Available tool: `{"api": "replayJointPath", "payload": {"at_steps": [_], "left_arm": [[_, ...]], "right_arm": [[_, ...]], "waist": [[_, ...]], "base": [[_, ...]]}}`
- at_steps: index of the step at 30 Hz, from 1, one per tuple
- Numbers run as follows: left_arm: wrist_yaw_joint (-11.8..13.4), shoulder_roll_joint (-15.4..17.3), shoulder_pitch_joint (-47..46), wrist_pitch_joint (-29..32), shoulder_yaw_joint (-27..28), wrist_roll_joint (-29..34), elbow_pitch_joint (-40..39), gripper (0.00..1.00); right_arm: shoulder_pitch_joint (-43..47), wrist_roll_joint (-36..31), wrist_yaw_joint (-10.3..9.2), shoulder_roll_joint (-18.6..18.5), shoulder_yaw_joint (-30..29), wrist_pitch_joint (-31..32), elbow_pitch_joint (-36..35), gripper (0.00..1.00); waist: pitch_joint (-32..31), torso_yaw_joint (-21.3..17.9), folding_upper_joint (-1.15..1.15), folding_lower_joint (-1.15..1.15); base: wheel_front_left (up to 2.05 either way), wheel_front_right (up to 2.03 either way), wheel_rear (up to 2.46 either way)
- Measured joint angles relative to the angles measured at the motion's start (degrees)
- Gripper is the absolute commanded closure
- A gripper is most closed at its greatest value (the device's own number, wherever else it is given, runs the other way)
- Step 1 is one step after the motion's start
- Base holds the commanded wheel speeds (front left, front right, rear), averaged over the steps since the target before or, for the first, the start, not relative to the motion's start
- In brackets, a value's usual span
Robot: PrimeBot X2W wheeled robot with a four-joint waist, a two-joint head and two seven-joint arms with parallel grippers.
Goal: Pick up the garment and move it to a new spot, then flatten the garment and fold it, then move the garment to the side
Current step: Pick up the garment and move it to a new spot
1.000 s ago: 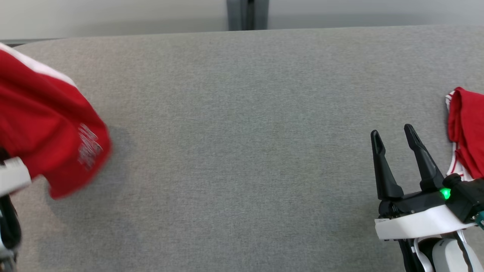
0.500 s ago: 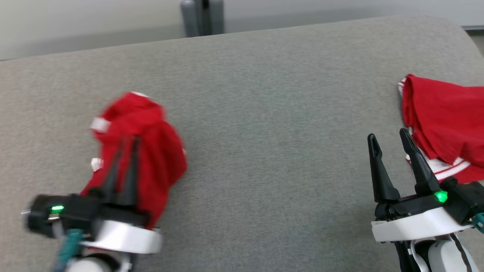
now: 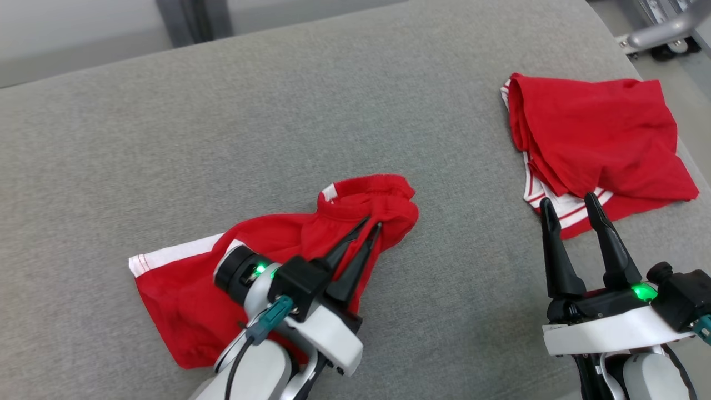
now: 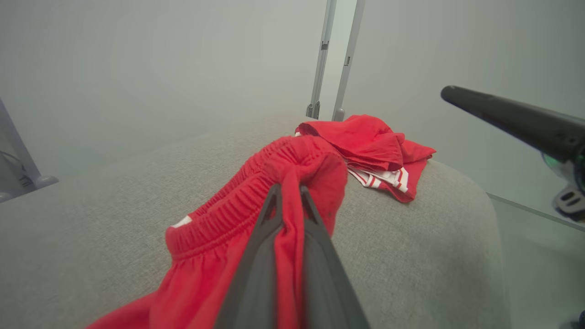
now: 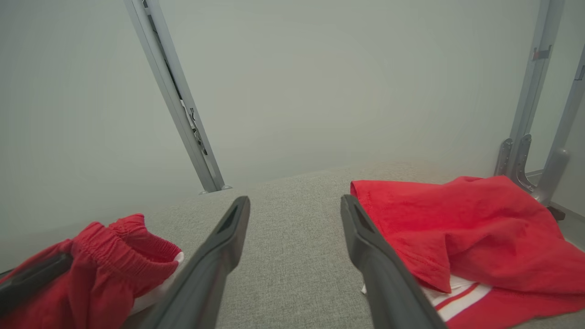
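Red shorts (image 3: 178,294), airborne moments ago, now lying crumpled at grey pad's (image 3: 278,111) middle; left gripper (image 3: 374,222) clenching their waistband; right gripper (image 3: 569,199) hovering spread, empty, at pad's right side; second red garment (image 3: 600,133) lying at pad's far right.

Two red garments (image 3: 178,289) (image 3: 600,133), two claws (image 3: 373,224) (image 3: 568,200)

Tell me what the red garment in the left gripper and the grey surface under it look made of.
Red garment: soft matte knit, perhaps cotton or polyester; limp folds, gathered elastic waistband. Grey surface: matte woven upholstery cloth, probably padded; fine flecked weave, rounded edge.
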Motion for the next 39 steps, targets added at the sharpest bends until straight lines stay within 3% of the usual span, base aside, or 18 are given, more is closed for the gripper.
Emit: {"api": "replayJointPath", "payload": {"at_steps": [5,6,7,12,17,31,39], "left_arm": [[-2.7,-2.7,-4.9,-1.5,-1.4,-0.6,8.4,1.00],[-4.0,-2.9,-5.3,-2.6,-1.7,-1.0,8.9,0.41],[-4.6,-3.2,-5.7,-3.5,-2.1,-1.3,9.3,0.00],[-6.6,-3.8,-5.8,-5.3,-2.8,-3.7,8.9,0.00],[-6.3,-2.4,-4.5,-5.9,-1.3,-5.0,5.2,0.00],[7.7,7.8,1.2,-7.8,17.1,-6.6,-1.5,0.00],[11.0,11.8,9.3,-8.5,24.4,-8.2,-5.1,0.00]], "right_arm": [[-0.9,1.0,0.00,0.0,0.3,-0.8,0.8,0.00],[-1.0,1.0,0.00,0.0,0.3,-0.9,1.0,0.00],[-1.0,1.1,0.00,0.0,0.1,-0.9,1.2,0.00],[-1.0,1.1,0.00,0.0,-1.7,-1.1,1.9,0.00],[-1.0,0.2,0.00,0.0,-2.6,-1.2,1.8,0.00],[-0.6,-3.7,0.00,0.0,-2.9,0.9,0.4,0.00],[0.8,-5.7,0.00,0.0,-3.3,3.5,0.5,0.00]], "waist": [[2.5,-2.5,0.00,0.00],[2.7,-2.8,0.00,0.00],[2.9,-2.9,0.00,0.00],[2.0,-1.6,0.00,0.00],[0.9,0.3,0.00,0.00],[-3.7,7.1,0.00,0.00],[-6.8,9.1,0.00,0.00]], "base": [[0.00,0.00,0.00],[0.00,0.00,0.00],[0.00,0.00,0.00],[0.00,0.00,0.00],[0.00,0.00,0.00],[0.00,0.00,0.00],[0.00,0.00,0.00]]}}
